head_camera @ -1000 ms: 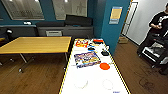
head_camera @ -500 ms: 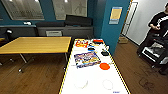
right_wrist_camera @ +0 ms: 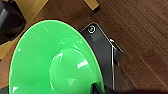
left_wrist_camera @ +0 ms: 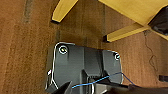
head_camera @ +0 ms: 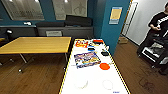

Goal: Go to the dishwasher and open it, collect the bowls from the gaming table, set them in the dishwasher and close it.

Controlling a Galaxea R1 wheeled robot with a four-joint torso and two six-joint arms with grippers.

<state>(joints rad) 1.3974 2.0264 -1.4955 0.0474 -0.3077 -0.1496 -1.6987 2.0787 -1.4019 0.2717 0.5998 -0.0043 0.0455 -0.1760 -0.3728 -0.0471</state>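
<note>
Green bowl (right_wrist_camera: 55,60) at right gripper

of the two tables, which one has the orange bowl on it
The long white table; the orange-red bowl sits beside the colourful box. The yellow wood-topped table is separate.

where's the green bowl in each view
Head view: I can't make out a green bowl; an orange-red bowl lies on the white table.
Left wrist view: not in it.
Right wrist view: the green bowl looms large, close to the camera.
Shared landmark: the brown wood floor.
</note>
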